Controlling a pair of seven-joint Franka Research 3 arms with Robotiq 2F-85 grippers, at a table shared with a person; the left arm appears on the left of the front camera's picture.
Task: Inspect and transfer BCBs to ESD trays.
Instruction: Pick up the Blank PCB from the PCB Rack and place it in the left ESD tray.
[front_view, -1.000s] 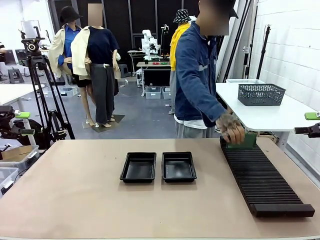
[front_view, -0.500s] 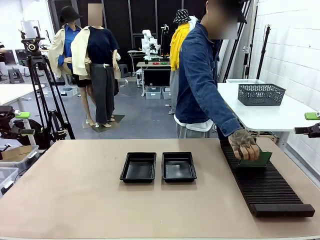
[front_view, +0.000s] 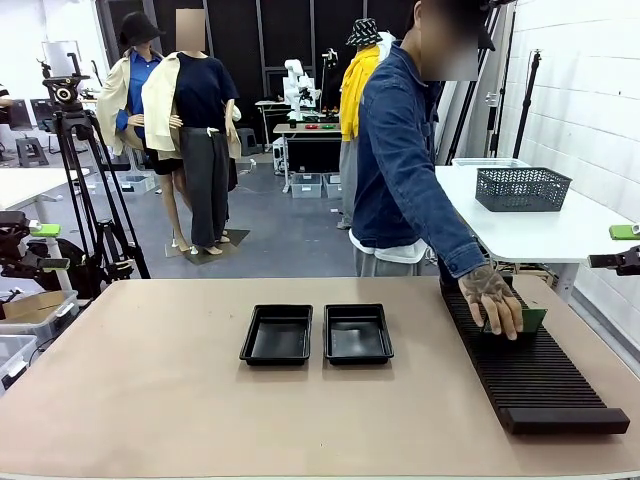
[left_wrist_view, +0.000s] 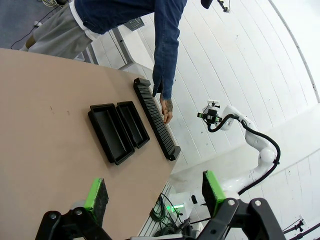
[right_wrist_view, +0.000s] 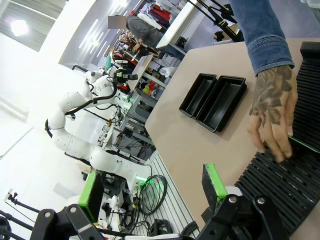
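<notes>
left gripper (left_wrist_view: 154, 194): jaws fully apart, nothing between the pads, held high and tilted. right gripper (right_wrist_view: 152, 189): same, wide open and empty. person's hand (front_view: 495, 297): arm stretched forward and down, palm down, fingers curled.

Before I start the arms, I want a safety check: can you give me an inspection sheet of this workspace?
Surface: tan table, no spills seen.
Job's things: left tray and right tray side by side mid-table, both empty; one BCB held by the person's hand at the black slotted rack.
Clutter: nothing seen.
Grippers: left gripper open; right gripper open; both holding nothing.
Cables: black cables below the table edge.
Surroundings: tripod; white side table with a grey basket.
</notes>
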